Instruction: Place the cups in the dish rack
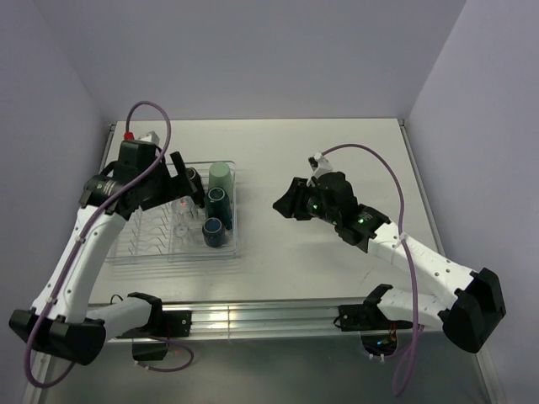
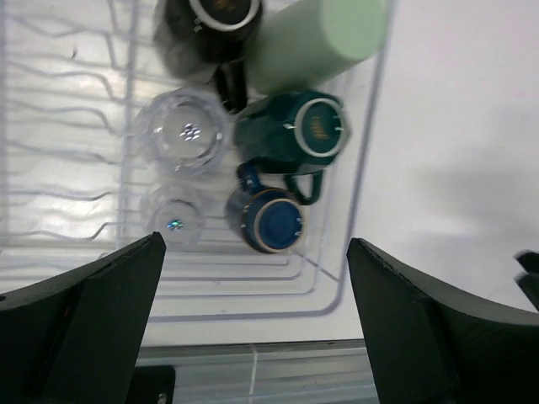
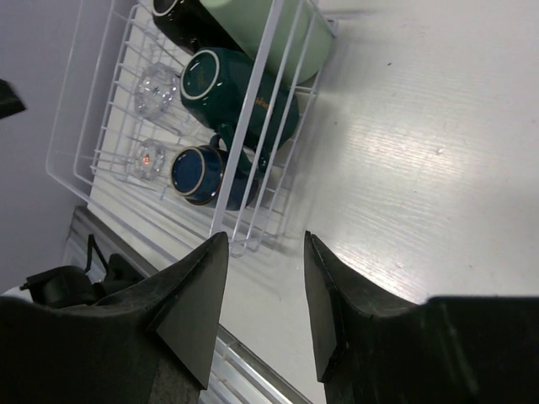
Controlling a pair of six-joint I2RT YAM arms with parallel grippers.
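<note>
Cups (image 1: 217, 202): all six inside dish rack (image 1: 143, 237) | left gripper (image 2: 256, 244): spread wide, empty, above navy mug (image 2: 271, 220) | right gripper (image 3: 265, 238): narrow gap, empty, over table (image 1: 337, 151), well apart | likely risk: low retreat clipping mug rims, toppling clear tumblers (image 2: 184, 133)

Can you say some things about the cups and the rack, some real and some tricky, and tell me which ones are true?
1. The navy mug is inside the dish rack. True.
2. The mint green tumbler is out on the table. False: it is in the rack, beside the black mug.
3. The left tool is squeezing a cup. False: it is open above the rack and holds nothing.
4. The right tool is over bare table, holding nothing. True.
</note>
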